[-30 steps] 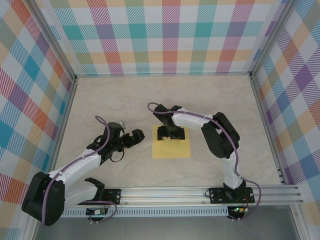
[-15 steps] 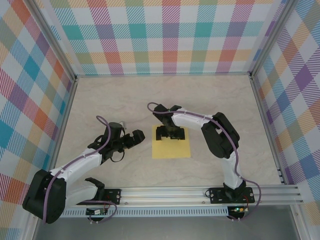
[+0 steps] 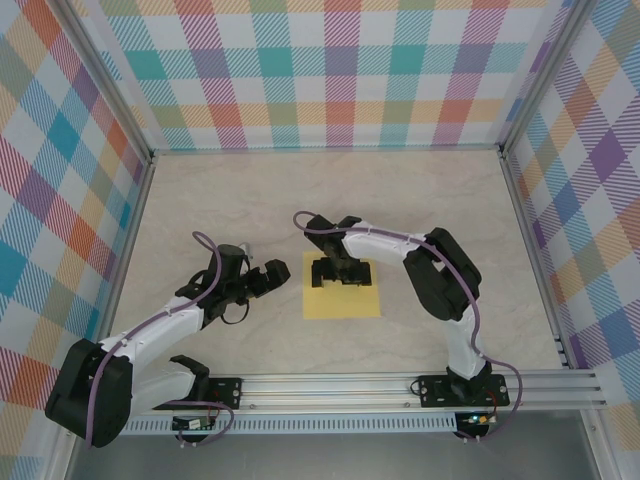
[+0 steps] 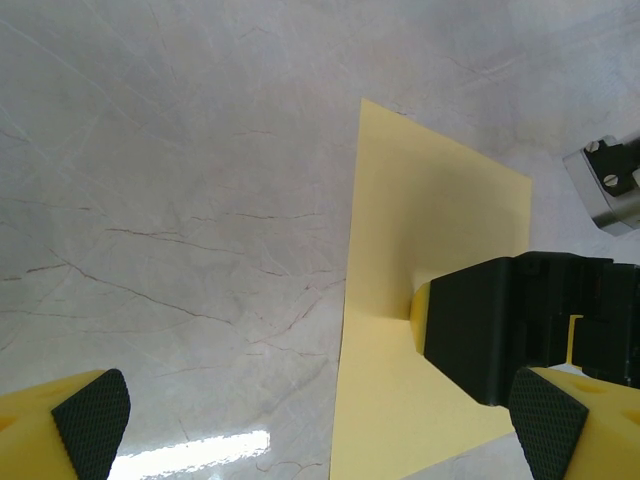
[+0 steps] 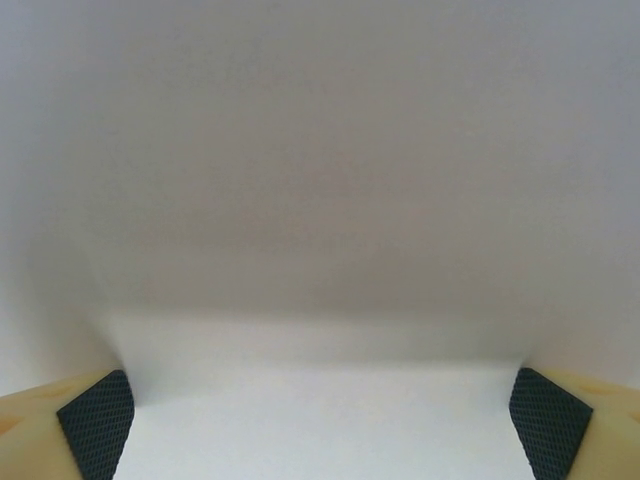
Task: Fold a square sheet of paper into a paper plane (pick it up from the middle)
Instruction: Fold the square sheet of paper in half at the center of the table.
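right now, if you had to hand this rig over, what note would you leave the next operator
Left jaws: open and empty, low over the table just left of the square sheet of paper.
Right jaws: open, set down over the sheet's far half, gripping nothing; the paper bulges slightly next to them.
Sheet: lies flat mid-table between the two arms.
Done: no fold visible yet.
Left: pick the sheet up from its middle, then make every fold.
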{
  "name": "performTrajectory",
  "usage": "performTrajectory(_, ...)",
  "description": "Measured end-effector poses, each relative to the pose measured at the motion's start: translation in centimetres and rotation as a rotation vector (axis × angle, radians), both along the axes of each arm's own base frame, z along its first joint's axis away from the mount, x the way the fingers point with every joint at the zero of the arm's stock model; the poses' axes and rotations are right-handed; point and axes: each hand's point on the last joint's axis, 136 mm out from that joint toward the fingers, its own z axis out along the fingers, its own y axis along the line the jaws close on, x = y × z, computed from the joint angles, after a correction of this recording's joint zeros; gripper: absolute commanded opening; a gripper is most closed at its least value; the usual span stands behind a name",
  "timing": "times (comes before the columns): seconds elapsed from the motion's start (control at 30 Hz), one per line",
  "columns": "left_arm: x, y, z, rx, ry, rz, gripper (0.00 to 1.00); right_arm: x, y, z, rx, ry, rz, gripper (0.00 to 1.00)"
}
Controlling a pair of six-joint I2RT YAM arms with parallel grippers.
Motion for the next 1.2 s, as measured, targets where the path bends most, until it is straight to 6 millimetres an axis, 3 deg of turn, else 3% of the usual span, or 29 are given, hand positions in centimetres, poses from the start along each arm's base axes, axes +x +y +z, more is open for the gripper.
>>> performTrajectory(0.2,0.0,0.0,0.0,0.0,0.0,-0.001,1.0,0.0,0.0,-0.1,-0.002,0.0,-0.011,0.88)
performTrajectory(0.4,-0.1,0.0,-0.1,-0.001,0.003,-0.002,1.0,0.0,0.0,0.1,-0.004,-0.001,-0.014,0.85)
performTrajectory(0.53,-0.1,-0.1,-0.1,-0.003,0.005,-0.006,1.0,0.0,0.0,0.1,0.0,0.0,-0.006,0.68)
performTrajectory(0.7,-0.1,-0.1,-0.1,-0.004,0.005,-0.006,1.0,0.0,0.0,0.3,0.003,-0.002,-0.01,0.55)
performTrajectory(0.9,-0.1,-0.1,-0.1,-0.004,0.004,-0.005,1.0,-0.1,0.2,1.8,0.053,-0.028,-0.008,0.36)
performTrajectory(1.2,-0.1,-0.1,0.0,-0.006,0.005,-0.003,1.0,0.2,0.3,5.5,0.271,-0.062,-0.044,0.36)
